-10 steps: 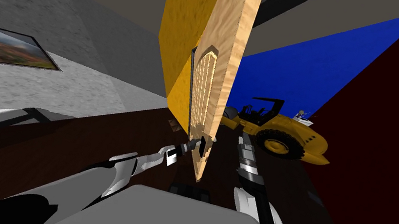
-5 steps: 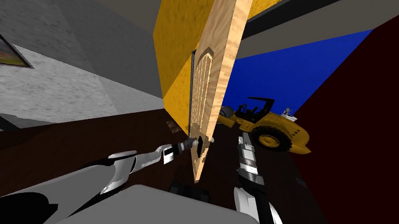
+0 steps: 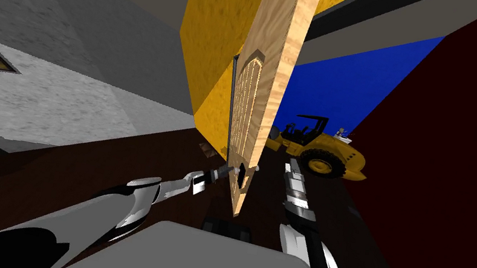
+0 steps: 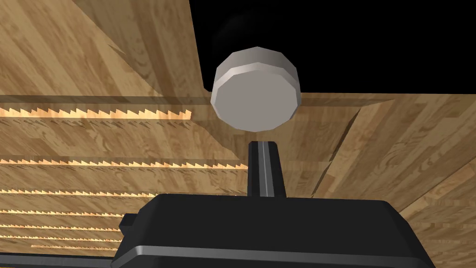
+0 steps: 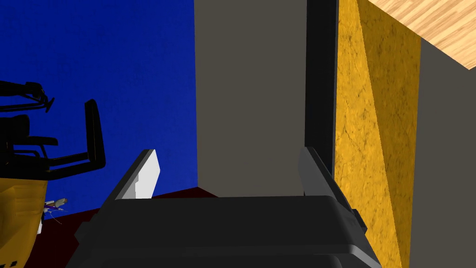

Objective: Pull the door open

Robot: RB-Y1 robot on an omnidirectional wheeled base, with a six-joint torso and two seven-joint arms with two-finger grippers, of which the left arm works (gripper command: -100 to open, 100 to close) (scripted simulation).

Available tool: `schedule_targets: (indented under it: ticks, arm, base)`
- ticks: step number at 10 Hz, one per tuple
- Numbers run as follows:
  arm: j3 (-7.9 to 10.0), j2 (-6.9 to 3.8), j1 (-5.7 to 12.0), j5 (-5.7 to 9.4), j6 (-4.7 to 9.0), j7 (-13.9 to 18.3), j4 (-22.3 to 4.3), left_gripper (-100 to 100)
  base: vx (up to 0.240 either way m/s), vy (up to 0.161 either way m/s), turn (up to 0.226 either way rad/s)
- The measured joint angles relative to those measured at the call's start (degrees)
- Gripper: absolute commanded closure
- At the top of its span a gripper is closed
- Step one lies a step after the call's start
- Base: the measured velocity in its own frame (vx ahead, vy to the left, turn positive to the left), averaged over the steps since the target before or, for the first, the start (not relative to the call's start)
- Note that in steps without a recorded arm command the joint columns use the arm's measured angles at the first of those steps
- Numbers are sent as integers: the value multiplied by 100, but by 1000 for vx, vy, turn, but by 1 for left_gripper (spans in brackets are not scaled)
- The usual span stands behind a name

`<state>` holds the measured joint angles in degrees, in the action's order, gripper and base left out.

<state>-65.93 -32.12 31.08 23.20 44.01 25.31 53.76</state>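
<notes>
The light wooden door (image 3: 270,79) stands ajar, seen almost edge-on, with a carved panel on the face toward my left arm. Its round grey knob (image 4: 254,90) sticks out of that face. My left gripper (image 4: 265,160) is shut, its two fingers pressed together just short of the knob and holding nothing. In the head view the left gripper (image 3: 232,172) sits at the door's face at knob height. My right gripper (image 5: 228,174) is open and empty, and the head view shows this right gripper (image 3: 291,164) on the far side of the door's edge.
A yellow wall (image 3: 215,33) meets the door at its hinge side. Past the opening are a blue wall (image 3: 349,93) and a yellow road roller (image 3: 320,151). A dark red wall (image 3: 467,151) runs along the right. The floor (image 3: 102,166) is dark brown.
My left gripper's fingers have come together in front of the knob. My head view has turned a little, so the framed picture on the left has slid toward the edge.
</notes>
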Motion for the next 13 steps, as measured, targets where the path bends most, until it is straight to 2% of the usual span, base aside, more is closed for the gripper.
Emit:
schedule_targets:
  ticks: [1,10,11,13]
  arm:
    - [-116,-34,50,5,90,31,1,-100]
    - [-1177,-578,337,104,732,132,583,-100]
    - [-1189,-587,338,105,742,132,596,-100]
    - [-1037,-513,344,104,744,186,362,-100]
  base:
    - [-19,82,-1]
    - [-1,94,-4]
    - [-27,-1,-234]
    - [-57,-31,-231]
